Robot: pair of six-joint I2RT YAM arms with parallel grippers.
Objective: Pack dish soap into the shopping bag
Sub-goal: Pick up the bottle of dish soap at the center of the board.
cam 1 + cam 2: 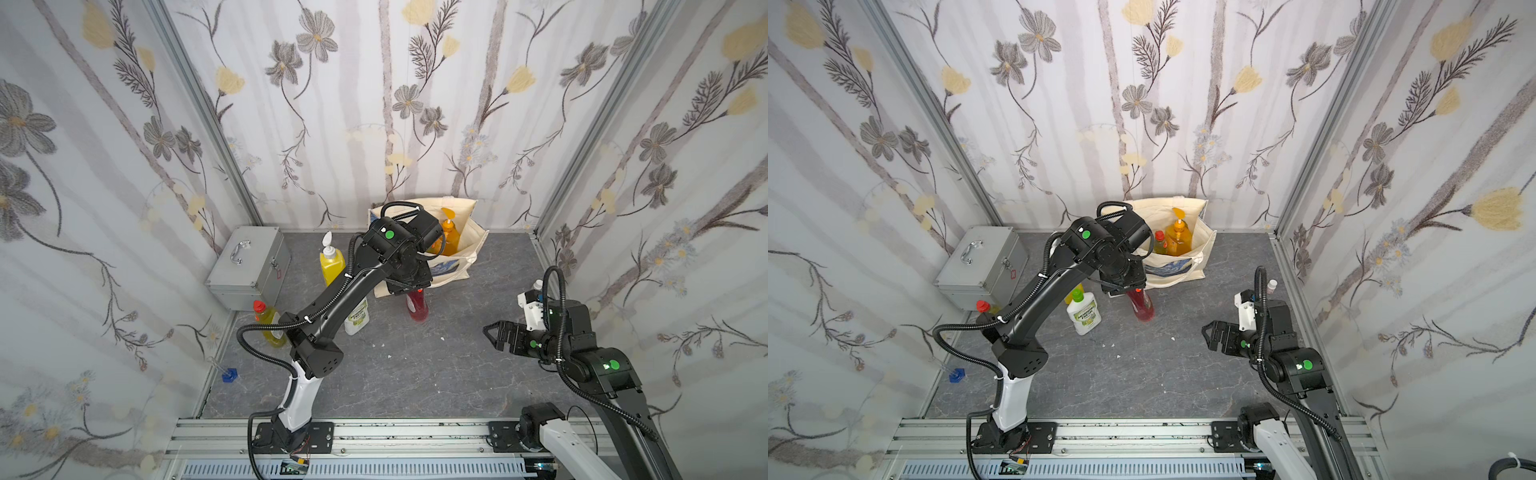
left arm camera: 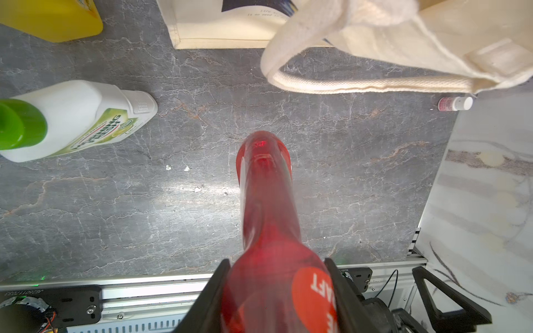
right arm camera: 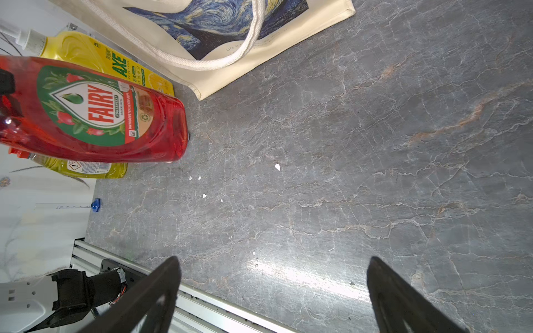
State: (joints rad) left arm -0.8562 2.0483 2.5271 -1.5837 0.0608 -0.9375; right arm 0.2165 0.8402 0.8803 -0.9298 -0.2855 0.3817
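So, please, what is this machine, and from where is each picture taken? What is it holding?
These are two robot arms at a grey table. Two pictures look down on everything; two come from a camera on each wrist. The left pincer grips a dark red bottle; the right pincer is open and empty. The shopping bag holds an orange pump bottle and a red-capped yellow-green bottle. A yellow pump bottle, a white green-capped bottle and a metal case stand on the table.

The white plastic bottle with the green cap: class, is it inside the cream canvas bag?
No, the white green-capped bottle stands on the grey table, outside the bag.
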